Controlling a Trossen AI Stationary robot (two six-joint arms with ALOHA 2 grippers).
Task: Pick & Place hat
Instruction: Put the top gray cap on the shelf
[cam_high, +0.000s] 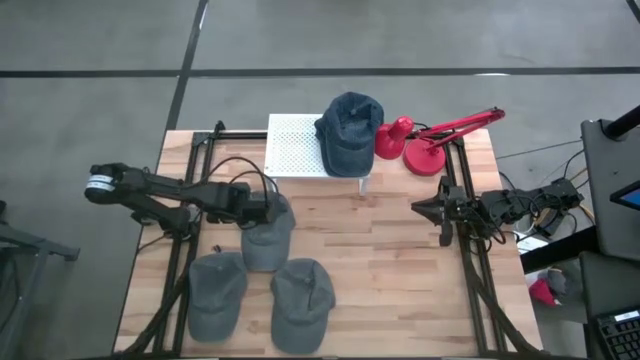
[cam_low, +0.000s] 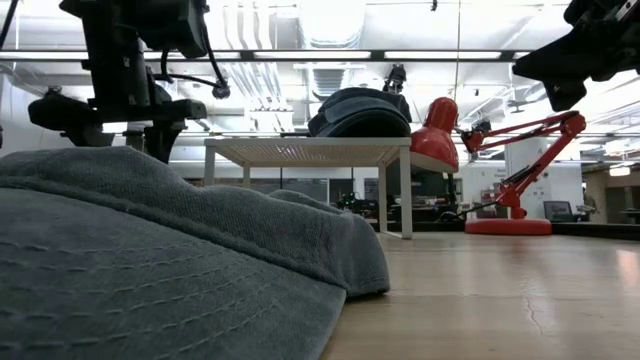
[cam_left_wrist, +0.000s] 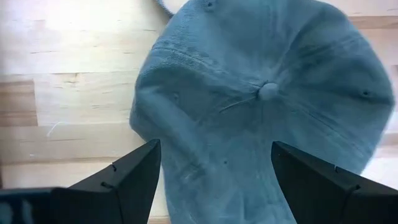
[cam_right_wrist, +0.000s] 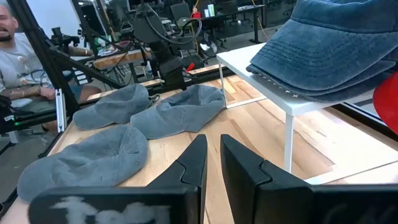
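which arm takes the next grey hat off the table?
Left. Its open gripper hangs right over the nearest grey hat, fingers either side of the crown. The right gripper sits shut at the table's far side, away from the hats.

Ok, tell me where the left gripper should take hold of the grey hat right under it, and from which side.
Grip the crown of the grey hat from straight above, pinching the soft fabric beside the top button. The hat lies flat on the table with its crown up and slack, and the left gripper hangs open right over it, one finger on each side of the folds. The right gripper waits aside.
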